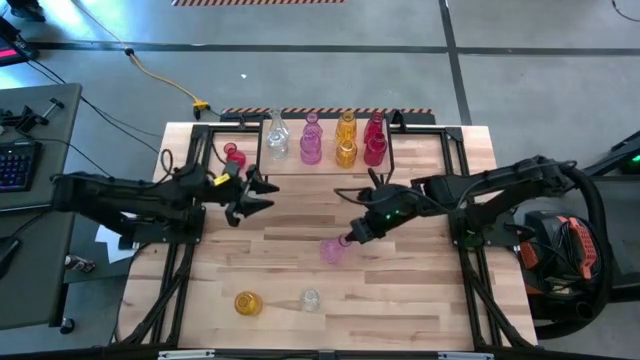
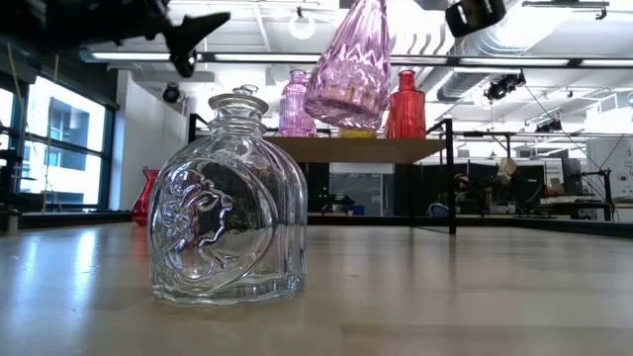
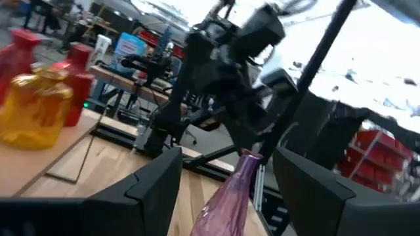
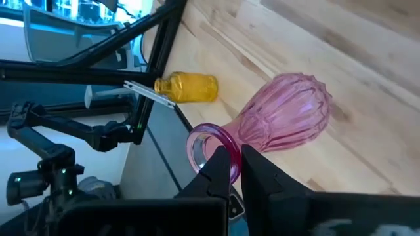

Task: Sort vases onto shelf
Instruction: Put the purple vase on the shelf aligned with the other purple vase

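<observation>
The shelf stands at the table's far side and carries clear, pink, amber and red vases. My right gripper is over the table's middle, shut on a pink ribbed vase that is lifted off the wood. My left gripper stands open to the left of the shelf's front and touches nothing. In its wrist view the pink vase shows farther off between its fingers. A clear vase stands near the front edge, and an amber vase lies beside it. My right gripper pinches the rim of the pink vase's mouth between its two fingertips. The fingers slant down from the table's right. The vase hangs tilted below them, neck up and bulbous body down, clear of the table.
A red vase stands on the table left of the shelf, near my left arm. The clear vase fills the low view's foreground. Bare wood lies between the shelf and the two front vases. Black frame rails run along both table sides.
</observation>
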### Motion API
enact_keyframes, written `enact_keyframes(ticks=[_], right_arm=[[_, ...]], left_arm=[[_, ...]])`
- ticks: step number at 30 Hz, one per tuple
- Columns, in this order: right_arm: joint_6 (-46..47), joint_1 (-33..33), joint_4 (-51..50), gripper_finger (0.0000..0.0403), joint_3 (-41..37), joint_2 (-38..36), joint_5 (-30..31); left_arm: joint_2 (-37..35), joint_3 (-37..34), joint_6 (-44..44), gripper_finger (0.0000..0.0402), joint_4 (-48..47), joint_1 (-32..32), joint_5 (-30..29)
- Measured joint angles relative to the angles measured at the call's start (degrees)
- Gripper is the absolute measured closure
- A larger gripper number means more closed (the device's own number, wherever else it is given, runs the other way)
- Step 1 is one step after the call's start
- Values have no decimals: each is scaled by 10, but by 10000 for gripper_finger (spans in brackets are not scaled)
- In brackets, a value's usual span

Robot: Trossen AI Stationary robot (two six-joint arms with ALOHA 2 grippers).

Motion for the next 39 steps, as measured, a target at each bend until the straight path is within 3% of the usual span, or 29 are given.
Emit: enact_keyframes(ticks=[13, 18, 25, 39], right_arm=[[-60, -34, 0, 403, 48, 0, -11], [-68, -40, -1, 403, 51, 4, -27], [-85, -45, -3, 403, 51, 29, -59], [-97, -47, 2, 403, 51, 37, -62]], left_arm=[[150, 92, 116, 174, -15, -77, -10], [199, 128, 120, 174, -15, -94, -48], [269, 180, 139, 174, -15, -106, -38], [379, 258, 135, 174, -15, -138, -31]])
